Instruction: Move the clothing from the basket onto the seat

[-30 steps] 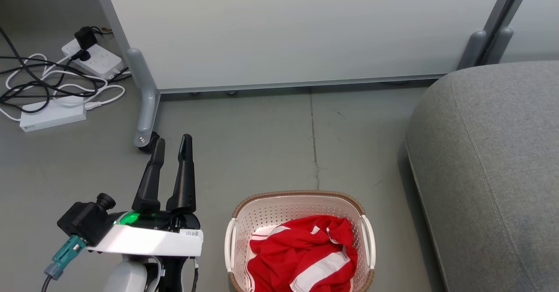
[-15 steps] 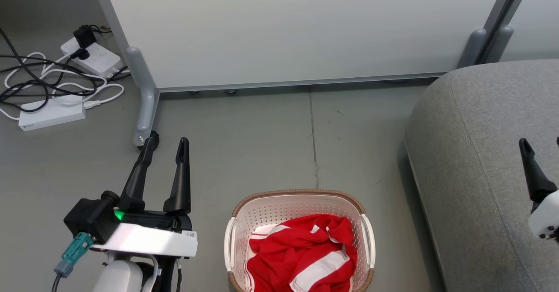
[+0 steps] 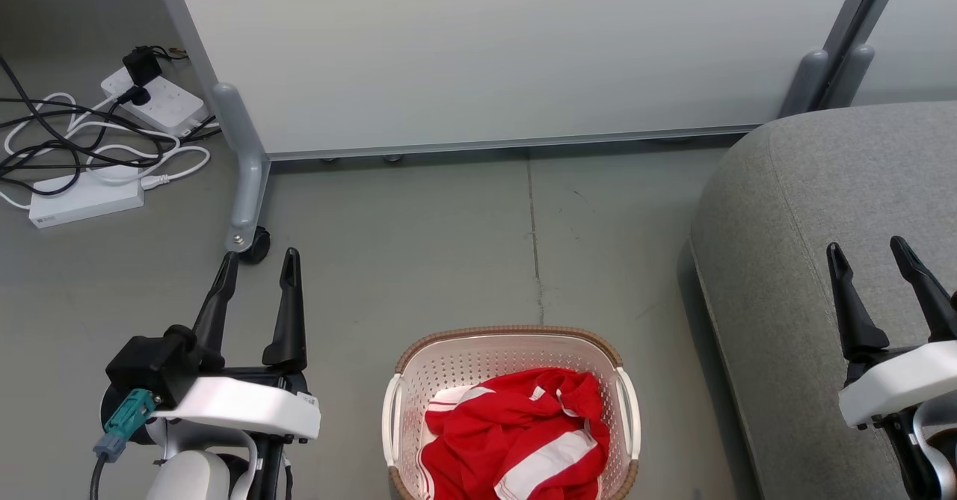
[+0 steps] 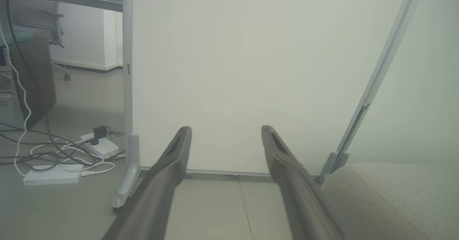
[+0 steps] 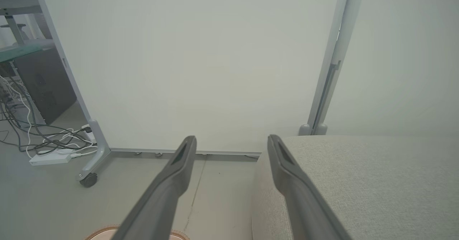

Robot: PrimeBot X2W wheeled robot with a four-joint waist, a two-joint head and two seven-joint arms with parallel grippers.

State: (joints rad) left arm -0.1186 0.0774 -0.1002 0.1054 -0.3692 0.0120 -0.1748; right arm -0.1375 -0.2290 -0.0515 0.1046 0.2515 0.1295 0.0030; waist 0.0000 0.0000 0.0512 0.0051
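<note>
The red clothing (image 3: 516, 440) lies bunched in the basket (image 3: 508, 334) on the floor (image 3: 448, 246), beside the grey seat (image 3: 807, 208). The left gripper (image 3: 259, 255) hangs left of the basket, fingers apart. The right gripper (image 3: 866, 247) hovers over the seat, also spread and empty.

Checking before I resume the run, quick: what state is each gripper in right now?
Left gripper: open, holding nothing.
Right gripper: open, holding nothing.

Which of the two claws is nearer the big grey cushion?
The right claw, seen against the grey seat; the left claw is on the far side of the basket, above bare floor.
</note>
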